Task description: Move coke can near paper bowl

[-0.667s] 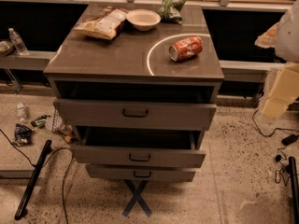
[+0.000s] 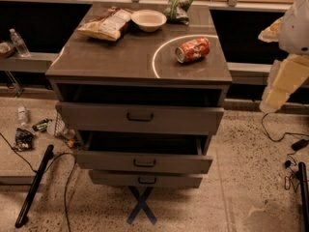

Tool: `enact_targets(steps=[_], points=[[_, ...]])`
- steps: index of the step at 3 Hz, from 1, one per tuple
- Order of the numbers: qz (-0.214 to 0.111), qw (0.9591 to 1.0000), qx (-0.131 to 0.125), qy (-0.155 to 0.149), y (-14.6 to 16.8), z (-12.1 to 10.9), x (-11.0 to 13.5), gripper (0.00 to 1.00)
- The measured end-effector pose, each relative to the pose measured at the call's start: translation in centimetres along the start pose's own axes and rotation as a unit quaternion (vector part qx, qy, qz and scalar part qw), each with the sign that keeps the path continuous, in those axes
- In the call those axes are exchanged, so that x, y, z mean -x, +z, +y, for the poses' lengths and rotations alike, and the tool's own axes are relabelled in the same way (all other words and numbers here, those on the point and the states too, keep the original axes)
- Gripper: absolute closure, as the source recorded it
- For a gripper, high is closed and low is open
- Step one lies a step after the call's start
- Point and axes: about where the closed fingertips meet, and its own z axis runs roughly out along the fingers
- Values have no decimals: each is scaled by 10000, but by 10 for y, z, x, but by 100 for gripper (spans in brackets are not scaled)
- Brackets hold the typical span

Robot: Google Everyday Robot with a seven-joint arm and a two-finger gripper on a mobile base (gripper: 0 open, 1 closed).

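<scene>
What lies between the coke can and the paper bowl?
Only bare cabinet top, in the camera view, between coke can and paper bowl; gripper hangs far right.

The coke can (image 2: 192,50) is laid on its side near the right edge of the counter (image 2: 120,57). The paper bowl (image 2: 148,20) is set by the back edge, flanked by a tan snack bag (image 2: 106,24) and a green snack bag (image 2: 177,5). The end effector (image 2: 276,93) is held beyond the right edge.
</scene>
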Motion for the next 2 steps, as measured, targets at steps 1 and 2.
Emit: enact_targets(steps=[1, 2], points=[[-49, 9989, 174, -427, 30, -49, -4, 0], [-40, 9942, 537, -927, 75, -96, -4, 0]])
